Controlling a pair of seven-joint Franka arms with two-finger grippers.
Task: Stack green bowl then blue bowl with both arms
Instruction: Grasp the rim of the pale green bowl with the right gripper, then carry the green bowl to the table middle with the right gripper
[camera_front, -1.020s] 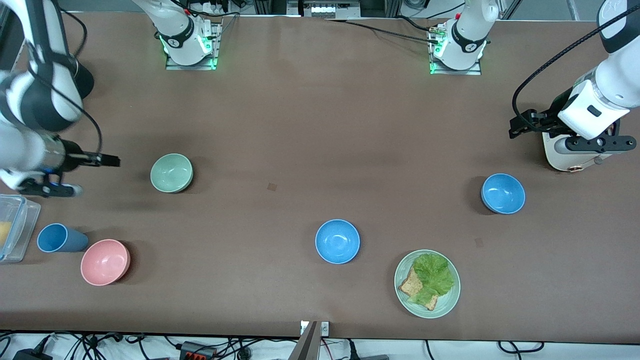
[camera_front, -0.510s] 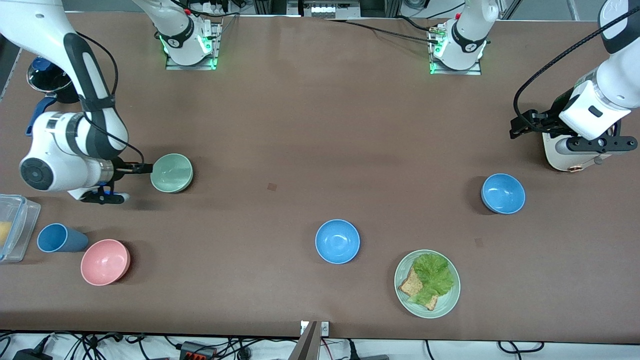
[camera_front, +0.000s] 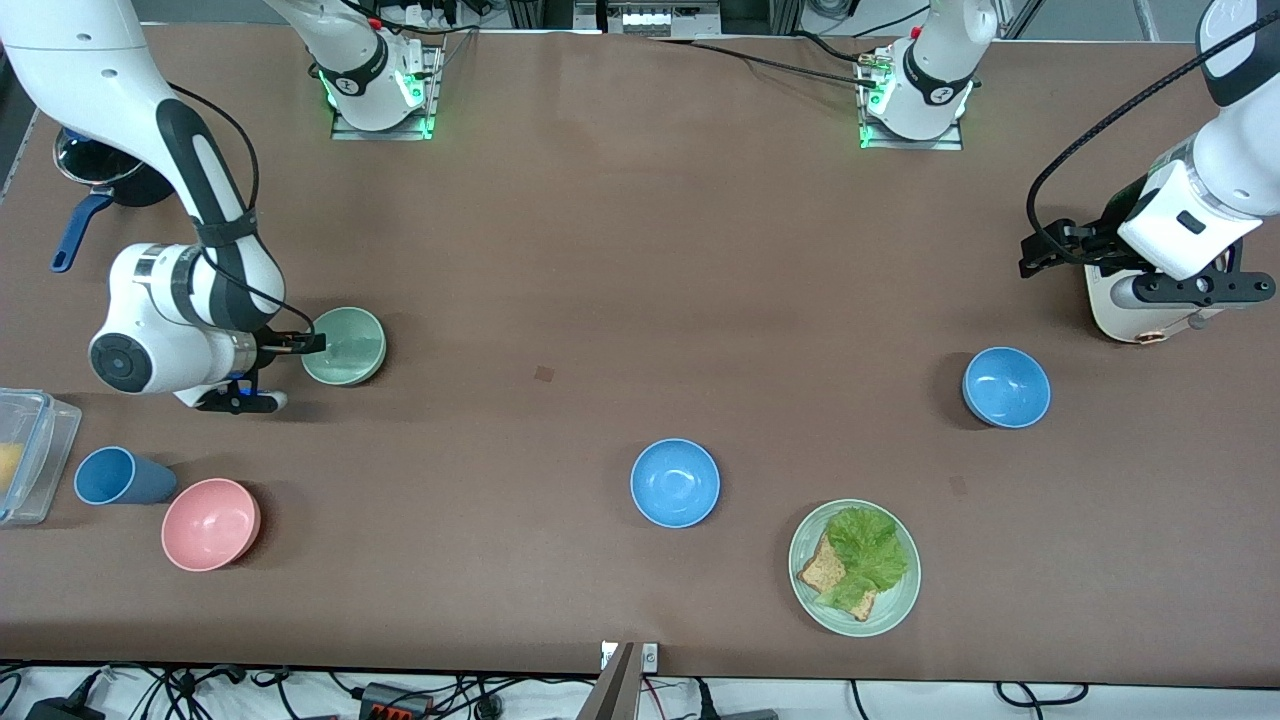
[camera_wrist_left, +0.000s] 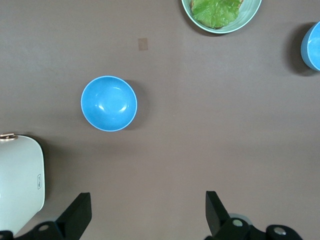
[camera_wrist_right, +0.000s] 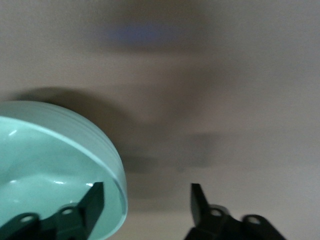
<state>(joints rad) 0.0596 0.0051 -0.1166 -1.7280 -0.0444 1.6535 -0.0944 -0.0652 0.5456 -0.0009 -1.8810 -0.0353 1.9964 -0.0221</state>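
The pale green bowl stands upright toward the right arm's end of the table. My right gripper is low at the bowl's rim and open. In the right wrist view, one finger is inside the green bowl and the other outside, so my right gripper straddles the wall with a gap. One blue bowl sits mid-table near the front camera. A second blue bowl lies toward the left arm's end. My left gripper waits open above the table near that blue bowl, its jaws empty.
A green plate with bread and lettuce lies beside the middle blue bowl. A pink bowl, a blue cup and a clear container sit near the right arm. A white appliance stands under the left arm. A dark pot is by the right arm.
My right arm has swung in and come down to the green bowl, and its fingers now straddle the rim. The left arm and all the bowls have stayed put.
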